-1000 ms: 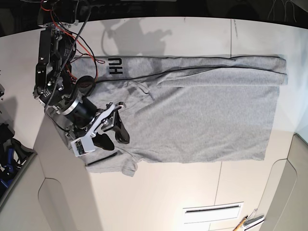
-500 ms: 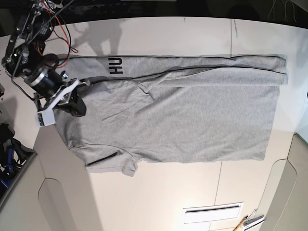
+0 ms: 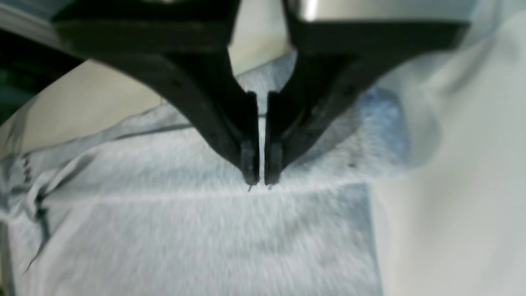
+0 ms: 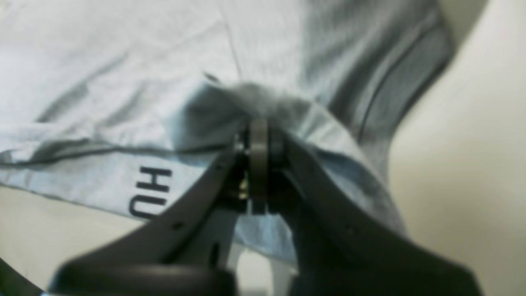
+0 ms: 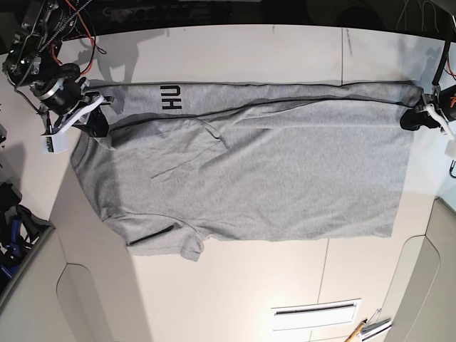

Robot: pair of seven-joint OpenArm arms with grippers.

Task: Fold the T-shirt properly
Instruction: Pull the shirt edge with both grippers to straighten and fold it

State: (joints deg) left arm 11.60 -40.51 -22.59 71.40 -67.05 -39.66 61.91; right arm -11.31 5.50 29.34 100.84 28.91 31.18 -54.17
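Note:
The light grey T-shirt [image 5: 271, 171] lies spread across the white table, with a strip folded over along its far edge that shows black letters "HU" [image 5: 171, 97]. My right gripper [image 5: 96, 120] is at the shirt's left end, just below that strip. In the right wrist view the right gripper [image 4: 258, 135] is shut on a bunched pinch of fabric, with the lettering [image 4: 150, 193] beside it. My left gripper [image 5: 412, 120] is at the shirt's right edge. In the left wrist view the left gripper [image 3: 259, 181] has its jaws nearly together, pinching a crease of the T-shirt [image 3: 205, 238].
A short sleeve [image 5: 167, 242] sticks out at the shirt's near left. A white slotted panel [image 5: 315, 313] and small tools [image 5: 367, 329] lie at the near right. Dark gear [image 5: 14, 228] sits off the table's left edge. Bare tabletop [image 5: 235, 299] runs along the near side.
My right gripper has moved from the sleeve area to the shirt's far left corner and shut on fabric. My left gripper has come into view at the shirt's right edge and closed.

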